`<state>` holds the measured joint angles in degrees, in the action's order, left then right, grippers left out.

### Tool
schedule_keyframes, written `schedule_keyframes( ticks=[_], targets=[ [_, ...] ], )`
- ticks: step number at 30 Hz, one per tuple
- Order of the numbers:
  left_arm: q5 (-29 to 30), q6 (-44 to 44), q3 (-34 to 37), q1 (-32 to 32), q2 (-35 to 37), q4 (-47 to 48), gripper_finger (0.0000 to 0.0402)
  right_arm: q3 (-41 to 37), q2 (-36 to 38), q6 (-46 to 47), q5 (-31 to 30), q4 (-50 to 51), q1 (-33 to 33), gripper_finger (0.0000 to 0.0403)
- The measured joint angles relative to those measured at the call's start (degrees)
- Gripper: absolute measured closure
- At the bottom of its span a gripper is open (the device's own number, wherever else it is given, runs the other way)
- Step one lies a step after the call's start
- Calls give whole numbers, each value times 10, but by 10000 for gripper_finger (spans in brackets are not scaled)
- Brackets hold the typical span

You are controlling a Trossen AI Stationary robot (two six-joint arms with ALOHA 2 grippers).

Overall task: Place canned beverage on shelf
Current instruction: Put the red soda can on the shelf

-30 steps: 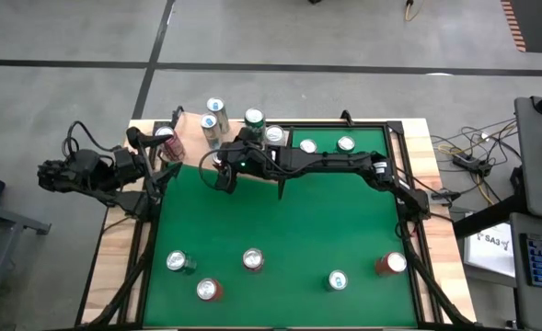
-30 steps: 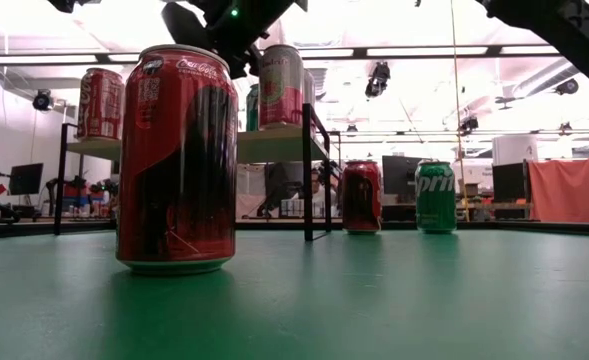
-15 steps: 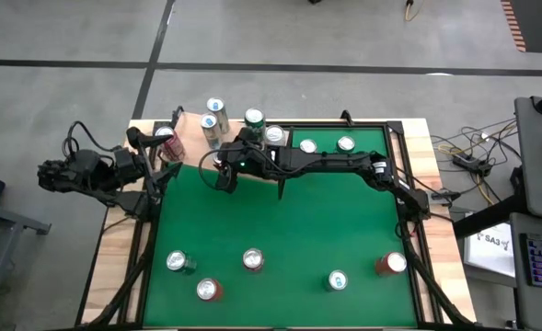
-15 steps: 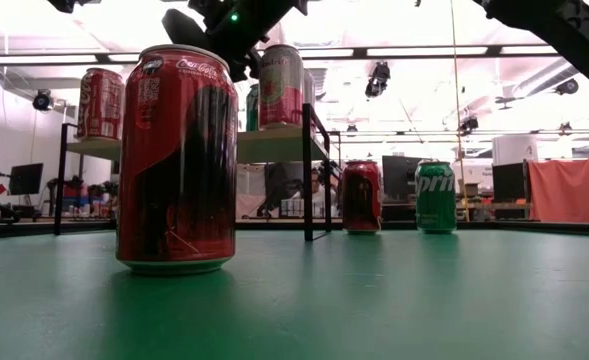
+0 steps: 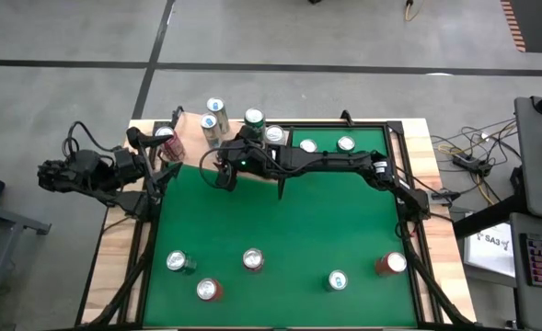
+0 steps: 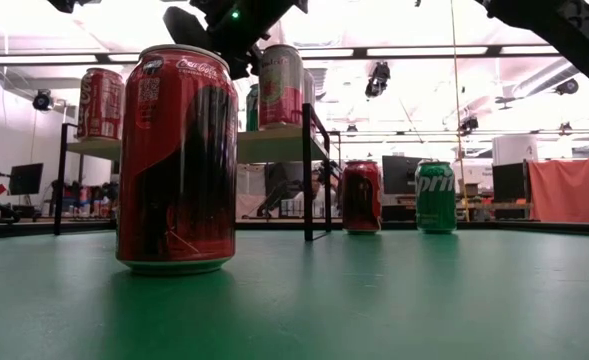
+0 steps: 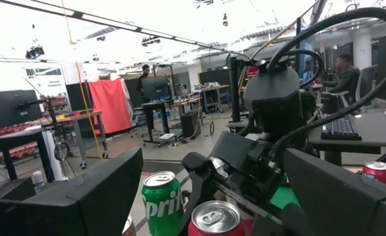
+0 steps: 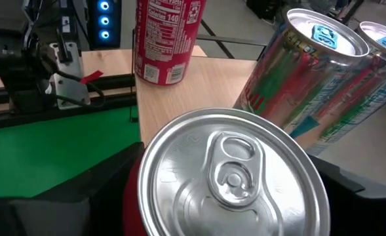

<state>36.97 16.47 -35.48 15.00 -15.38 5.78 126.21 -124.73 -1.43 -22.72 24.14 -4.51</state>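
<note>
**Right arm reaching to the shelf corner, left arm waiting at the side**

The green table point(image 5: 280, 230) has loose cans scattered on it. The pale wooden shelf point(image 5: 190, 147) stands at its far left corner with several cans point(image 5: 210, 124) on top. The right gripper point(image 5: 223, 173) hangs at the shelf's table-side edge, its fingers point(image 8: 81, 196) on either side of a red can point(image 8: 225, 170). I cannot tell whether they are pinching it or slack around it. The left gripper point(image 7: 206, 196) waits beside the table's left edge, fingers spread wide and holding nothing.
</note>
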Motion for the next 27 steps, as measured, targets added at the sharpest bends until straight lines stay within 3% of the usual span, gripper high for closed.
schedule_keyframes(
  ticks=[14,27],
  targets=[
    [0,0,0,0,0,3,47,11,0,-38,-19,-13,-3,77],
    [0,0,0,0,0,23,47,74,17,-62,-18,11,6,77]
  ],
)
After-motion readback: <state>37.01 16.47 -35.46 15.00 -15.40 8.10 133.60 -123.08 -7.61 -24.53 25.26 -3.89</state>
